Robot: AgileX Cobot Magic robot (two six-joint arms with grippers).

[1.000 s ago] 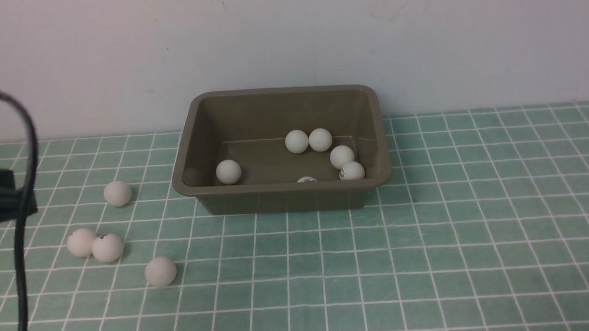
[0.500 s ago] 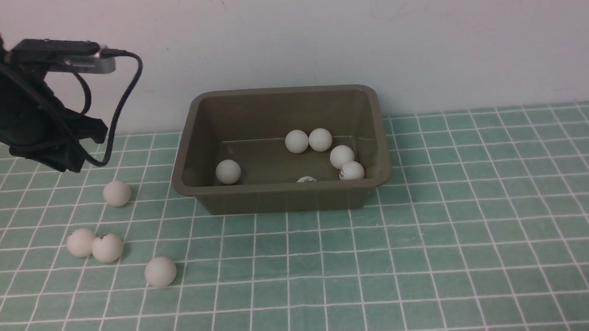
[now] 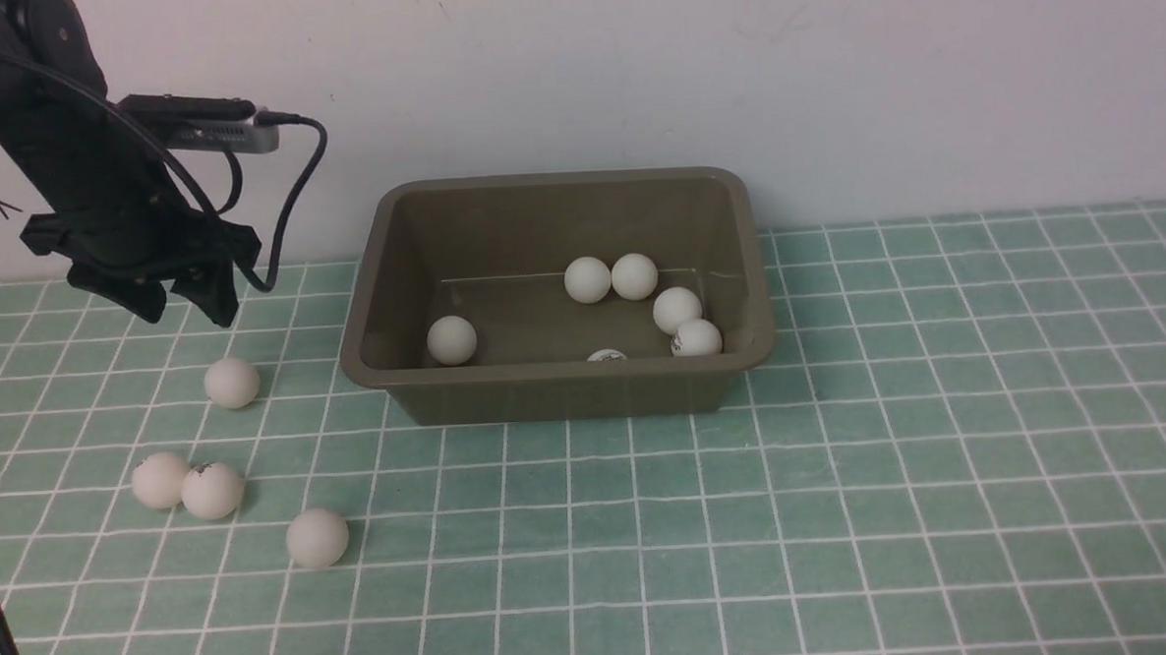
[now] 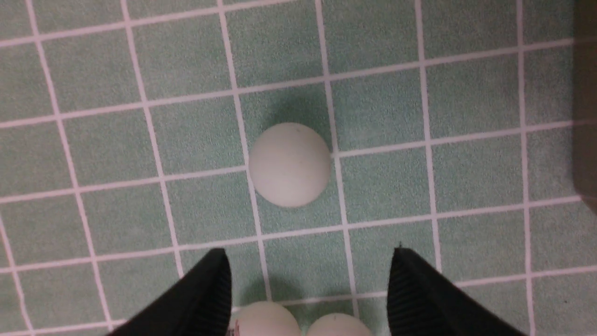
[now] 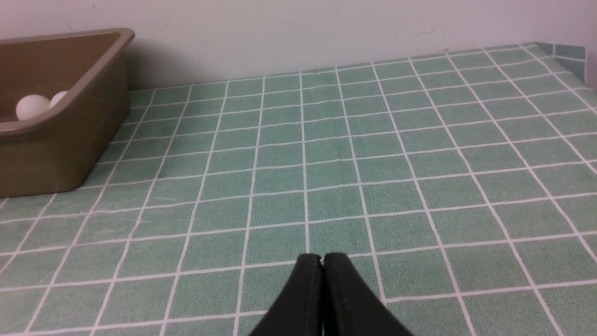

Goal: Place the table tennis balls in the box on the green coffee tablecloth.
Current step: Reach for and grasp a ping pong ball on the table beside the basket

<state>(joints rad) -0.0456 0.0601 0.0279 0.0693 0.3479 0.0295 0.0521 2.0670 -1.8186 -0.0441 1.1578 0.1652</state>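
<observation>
The olive-brown box [image 3: 546, 376] stands on the green coffee tablecloth [image 3: 943, 450] near the wall. Several table tennis balls lie in it, one of them apart at the left [image 3: 452, 339]. More balls lie on the cloth left of the box: one ball [image 3: 231, 382] nearest it, a touching pair [image 3: 160, 481] and a single ball [image 3: 318, 537] nearer the front. My left gripper [image 3: 187, 313] hangs open above the nearest ball [image 4: 290, 164], with nothing between its fingers [image 4: 212, 284]. My right gripper [image 5: 322, 256] is shut and empty, low over the cloth to the right of the box [image 5: 56, 140].
A pale wall runs directly behind the box. The left arm's black cable [image 3: 283, 213] loops toward the box's left rim. In the left wrist view the box's edge [image 4: 587, 93] shows at the far right, well away from the ball.
My left arm has swung in from the left edge to a spot above the nearest ball. Its jaws have opened. The balls and box have not moved.
</observation>
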